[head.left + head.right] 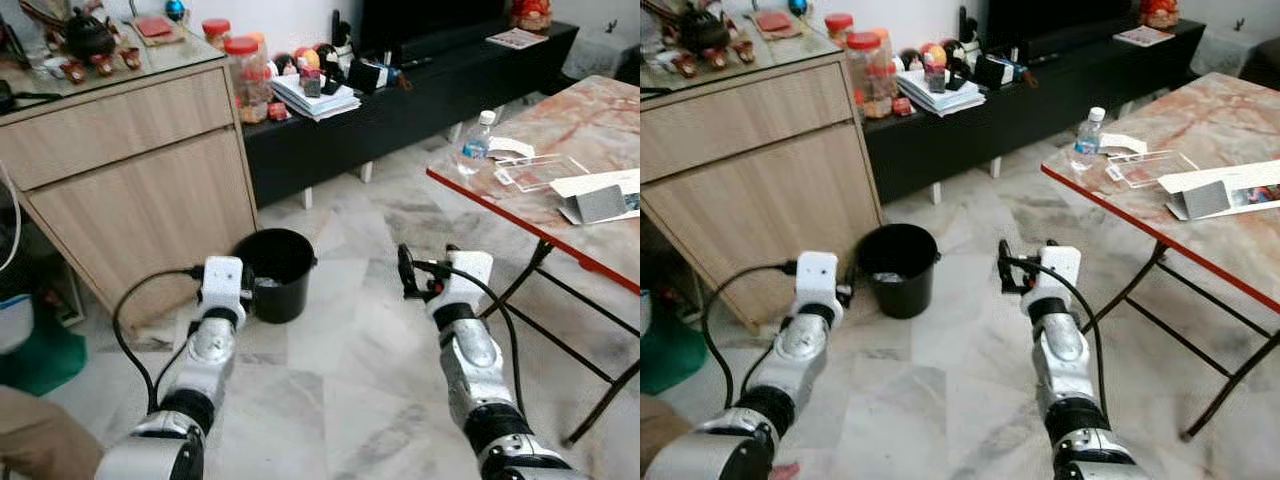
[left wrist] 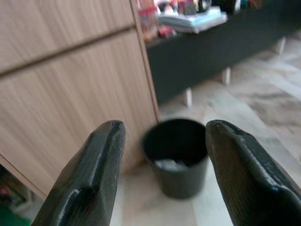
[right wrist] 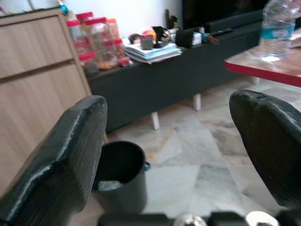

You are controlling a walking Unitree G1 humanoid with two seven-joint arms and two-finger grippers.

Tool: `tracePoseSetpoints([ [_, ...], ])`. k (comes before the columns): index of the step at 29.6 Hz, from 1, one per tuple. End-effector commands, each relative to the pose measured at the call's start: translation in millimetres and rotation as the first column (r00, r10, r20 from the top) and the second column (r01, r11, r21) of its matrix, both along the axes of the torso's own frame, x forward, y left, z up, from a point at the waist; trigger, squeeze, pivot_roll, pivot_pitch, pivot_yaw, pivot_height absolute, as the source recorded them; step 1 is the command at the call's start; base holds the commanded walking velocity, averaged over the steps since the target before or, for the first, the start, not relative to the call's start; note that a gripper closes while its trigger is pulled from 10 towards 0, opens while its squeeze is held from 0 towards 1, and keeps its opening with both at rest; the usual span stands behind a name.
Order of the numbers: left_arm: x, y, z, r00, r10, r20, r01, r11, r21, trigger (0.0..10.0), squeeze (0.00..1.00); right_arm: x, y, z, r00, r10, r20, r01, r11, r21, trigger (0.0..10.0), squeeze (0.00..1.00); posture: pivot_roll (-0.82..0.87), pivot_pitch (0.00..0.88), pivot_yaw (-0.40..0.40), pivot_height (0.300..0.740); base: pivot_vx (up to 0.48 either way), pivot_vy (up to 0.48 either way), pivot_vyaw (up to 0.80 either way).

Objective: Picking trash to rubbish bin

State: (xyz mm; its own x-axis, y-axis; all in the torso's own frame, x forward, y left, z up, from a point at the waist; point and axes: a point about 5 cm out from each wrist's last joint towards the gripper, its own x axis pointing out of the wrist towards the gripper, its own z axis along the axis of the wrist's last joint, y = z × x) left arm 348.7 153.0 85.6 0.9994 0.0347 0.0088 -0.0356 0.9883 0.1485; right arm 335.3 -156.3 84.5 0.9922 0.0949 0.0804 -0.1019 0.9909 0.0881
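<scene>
Two silver arms reach forward over the marble floor (image 1: 350, 380), both held low in front of the robot. The left gripper (image 2: 164, 174) hovers just short of the black rubbish bin (image 1: 273, 272), its fingers (image 2: 87, 181) spread apart with nothing between them; through the gap the bin shows with something pale lying in its bottom (image 2: 168, 164), too blurred to name. The bin stands on the floor close beside the lower corner of a light wooden cabinet (image 1: 140, 190), between that cabinet and the right arm. The right gripper (image 3: 183, 155) is held a little way to the right of the bin, near the edge of the red-rimmed marble tabletop (image 1: 590, 110), and its fingers (image 3: 61, 160) are likewise wide apart and hold nothing. On the tabletop stand a clear water bottle (image 1: 477, 142) with a white cap near the corner, a clear flat plastic piece (image 1: 540, 172) beside it, and some white paper and a grey card (image 1: 600, 200) further along. Behind the bin a long, low black TV bench (image 1: 400, 110) runs along the wall, carrying a stack of papers (image 1: 315, 98), red-lidded jars (image 1: 246, 75) and small items. A black cable (image 1: 135, 320) loops out from the left wrist
</scene>
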Motion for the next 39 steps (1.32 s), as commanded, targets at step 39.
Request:
tracePoseSetpoints([
  [39, 7.1, -28.8, 17.8, 0.993, -0.096, 0.072, 0.099, 0.995, -0.033, 10.0, 0.00, 7.0, 36.4, 16.5, 0.999, 0.015, 0.038, -0.014, 0.999, -0.033, 10.0, 0.00, -0.12, 0.000, 0.056, 0.740, 0.000, 0.000, -0.62],
])
